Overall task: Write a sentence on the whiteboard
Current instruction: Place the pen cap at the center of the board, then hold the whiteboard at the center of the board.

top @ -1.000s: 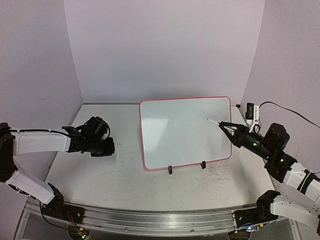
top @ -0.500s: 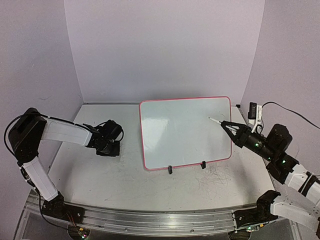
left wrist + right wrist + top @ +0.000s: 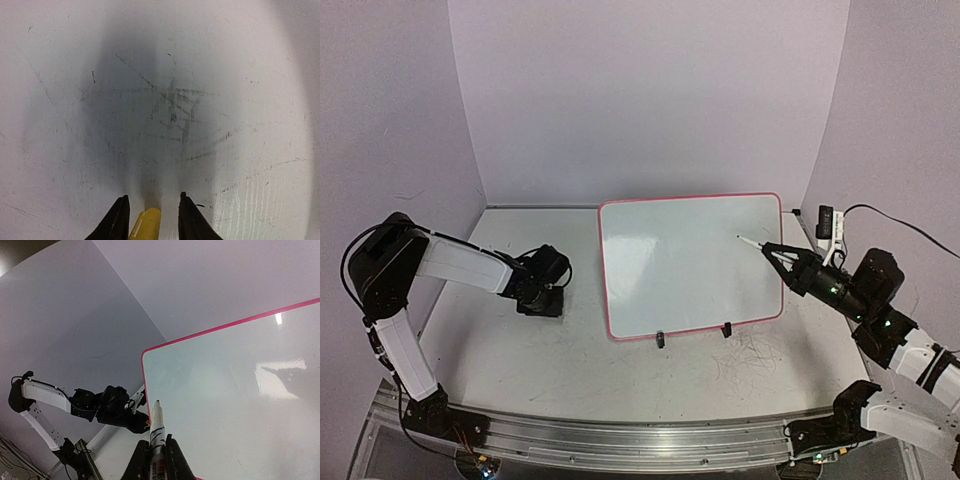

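Overhead view faces the whiteboard [image 3: 690,265] from the front; right wrist shares it; left wrist hugs table [image 3: 225,75].

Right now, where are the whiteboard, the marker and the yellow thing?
whiteboard [image 3: 690,265], top view, middle of its white face.
marker [image 3: 157,427], right wrist view, its barrel.
yellow thing [image 3: 146,224], left wrist view, its rounded end.

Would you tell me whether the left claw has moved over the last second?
Yes. The left claw has slid right across the table, closing in on the left edge of the whiteboard, which has stayed put.
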{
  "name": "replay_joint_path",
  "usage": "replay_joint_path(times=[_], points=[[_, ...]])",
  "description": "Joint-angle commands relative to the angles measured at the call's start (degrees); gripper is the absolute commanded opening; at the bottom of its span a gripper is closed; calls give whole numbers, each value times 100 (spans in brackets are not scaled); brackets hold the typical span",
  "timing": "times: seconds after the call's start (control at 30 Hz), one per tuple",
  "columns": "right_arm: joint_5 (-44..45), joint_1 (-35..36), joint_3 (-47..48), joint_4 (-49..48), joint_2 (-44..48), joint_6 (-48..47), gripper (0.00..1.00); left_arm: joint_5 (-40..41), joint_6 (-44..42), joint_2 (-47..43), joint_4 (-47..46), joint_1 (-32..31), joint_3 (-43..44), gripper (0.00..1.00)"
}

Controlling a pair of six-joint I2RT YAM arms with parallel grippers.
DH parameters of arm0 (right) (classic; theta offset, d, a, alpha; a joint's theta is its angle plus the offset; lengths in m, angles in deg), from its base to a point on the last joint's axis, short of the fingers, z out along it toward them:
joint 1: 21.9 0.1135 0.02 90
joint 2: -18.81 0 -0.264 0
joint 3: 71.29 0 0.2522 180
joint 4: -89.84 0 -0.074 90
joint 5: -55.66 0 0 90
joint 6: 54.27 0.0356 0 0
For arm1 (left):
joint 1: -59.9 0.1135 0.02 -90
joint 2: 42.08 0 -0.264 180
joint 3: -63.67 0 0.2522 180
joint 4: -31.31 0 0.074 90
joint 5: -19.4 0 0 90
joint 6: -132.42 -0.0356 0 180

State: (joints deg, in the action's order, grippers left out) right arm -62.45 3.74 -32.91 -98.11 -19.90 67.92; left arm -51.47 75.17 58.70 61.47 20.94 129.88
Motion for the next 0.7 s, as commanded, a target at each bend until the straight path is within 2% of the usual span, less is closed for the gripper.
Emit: replay_joint_path(times=[0.0, 0.2, 0.33, 0.43, 0.57, 0.67], points=[[14, -25, -36, -175, 16, 39, 0, -31, -111, -482, -65, -15, 128, 42], [205, -24, -26, -53, -25, -106, 0, -95, -275, -1528, 479, -11, 499, 65], [297, -24, 80, 106, -262, -497, 0, -349, -429, -2168, 857, 69, 801, 76], [165, -24, 293, 143, -633, -774, 0, -1552, -660, -2615, 553, 407, 770, 81], [41, -24, 654, 159, -1122, -1019, 0, -3550, -820, -2957, -414, 894, 535, 82], [115, -18, 974, 312, -1556, -1145, 0, -4417, -844, -2791, -975, 1103, 548, 82]])
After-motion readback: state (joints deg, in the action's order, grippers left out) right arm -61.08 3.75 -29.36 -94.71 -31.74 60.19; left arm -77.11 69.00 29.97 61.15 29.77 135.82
